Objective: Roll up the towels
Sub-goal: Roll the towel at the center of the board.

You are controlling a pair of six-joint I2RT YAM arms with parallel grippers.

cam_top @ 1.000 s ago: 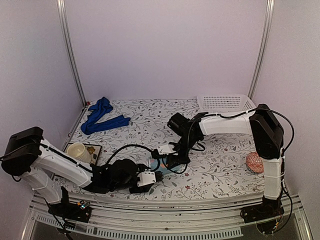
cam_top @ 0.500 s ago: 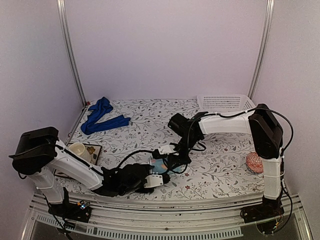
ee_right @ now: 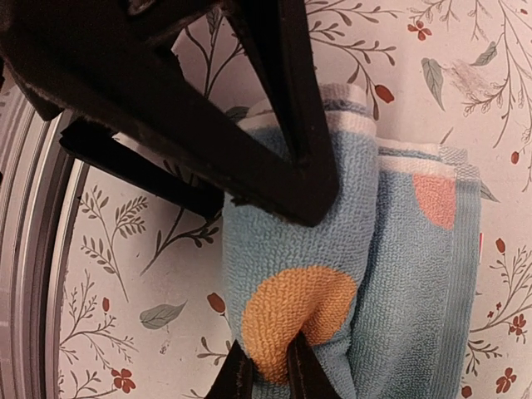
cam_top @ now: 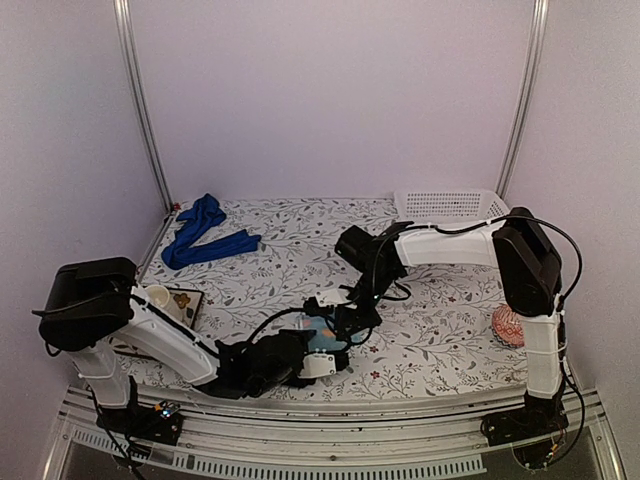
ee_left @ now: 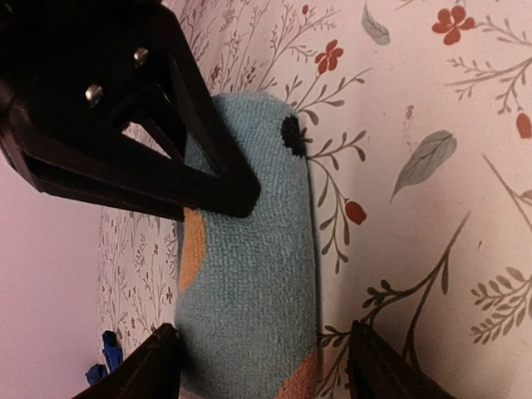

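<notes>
While the right gripper (ee_right: 268,370) pinches the light-blue towel (ee_right: 366,274), the left gripper (ee_left: 262,366) straddles it, spread; closing on the roll likely follows.

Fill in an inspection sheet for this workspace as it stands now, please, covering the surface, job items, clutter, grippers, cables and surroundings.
Surface: floral table cover, lying flat.
Job's things: light-blue towel bunched into a loose roll at front centre; dark-blue towel unrolled at the far left.
Clutter: white basket at the far right; pink-red ball at the right edge; cream cup and dark mat at the left, partly behind the arm.
Grippers: left gripper open, straddling the light-blue towel; right gripper shut on its edge.
Cables: black cable arcs over the cover by the left arm.
Surroundings: plain pale walls, metal frame posts.
</notes>
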